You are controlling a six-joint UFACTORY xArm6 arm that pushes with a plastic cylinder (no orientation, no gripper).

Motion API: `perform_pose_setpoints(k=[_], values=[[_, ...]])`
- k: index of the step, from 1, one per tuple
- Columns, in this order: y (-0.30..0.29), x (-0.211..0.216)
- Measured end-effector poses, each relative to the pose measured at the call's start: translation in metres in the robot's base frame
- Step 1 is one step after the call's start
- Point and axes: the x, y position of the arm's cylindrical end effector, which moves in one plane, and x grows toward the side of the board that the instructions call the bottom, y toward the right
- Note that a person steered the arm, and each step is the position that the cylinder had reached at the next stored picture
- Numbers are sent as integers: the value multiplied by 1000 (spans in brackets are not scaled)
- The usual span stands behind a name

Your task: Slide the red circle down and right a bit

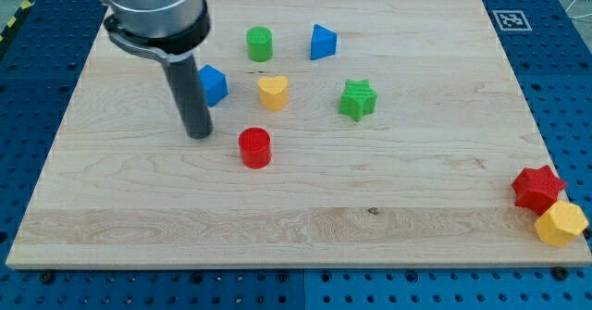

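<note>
My tip [198,134] on table [416,217], up-left of red circle [254,148], near, apart. No hand on arm, just rod. Blue block [214,84] beside rod. Green cylinder [260,43], yellow heart [273,93], blue triangle [322,43], green star [357,99]. Far right: red star [537,188], yellow block [561,223].

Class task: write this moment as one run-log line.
tip: upper left of red circle, apart | blue block behind rod | push: not begun

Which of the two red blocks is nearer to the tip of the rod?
The red circle block, just right of my tip. The red star block sits far off at the board's right edge.
</note>
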Motion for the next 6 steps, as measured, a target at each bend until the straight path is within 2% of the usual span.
perform_pose_setpoints(k=[1, 2, 3, 4, 5, 6], values=[[33, 45], [70, 54], [65, 40], [29, 16], [30, -11], [78, 0]])
